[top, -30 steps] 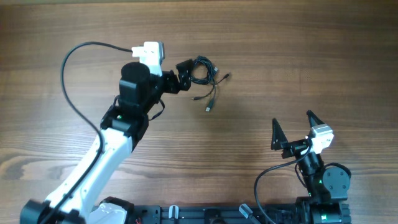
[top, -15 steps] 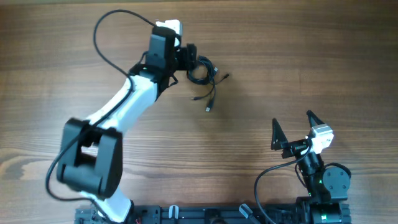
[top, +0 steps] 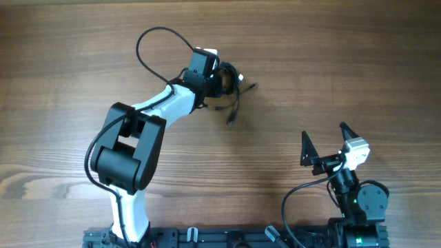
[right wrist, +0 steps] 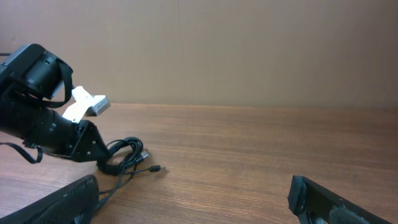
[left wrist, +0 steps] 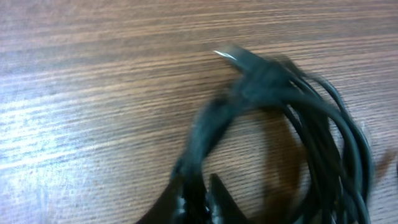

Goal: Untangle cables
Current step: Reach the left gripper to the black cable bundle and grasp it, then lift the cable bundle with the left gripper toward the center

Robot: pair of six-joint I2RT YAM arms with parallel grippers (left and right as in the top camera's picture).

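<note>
Left gripper point(top: 220, 78) is on the cables point(top: 236, 77) at far centre of the wooden table point(top: 344, 55); right gripper point(top: 326, 141) sits idle at near right.

The cables are one bunched black coil. One loose end trails toward the near side and a small plug tip point(top: 251, 85) pokes out to the right. The left wrist view is blurred: the coil point(left wrist: 311, 118) fills the right half and a dark fingertip point(left wrist: 211, 199) sits at the bottom edge, just beside the strands. From the right wrist view the left gripper point(right wrist: 92, 149) meets the coil point(right wrist: 124, 155) at table level. Can't tell whether its fingers pinch a strand or are just pushed in. The right gripper's fingers are spread wide and hold nothing, well apart from the cables.
</note>
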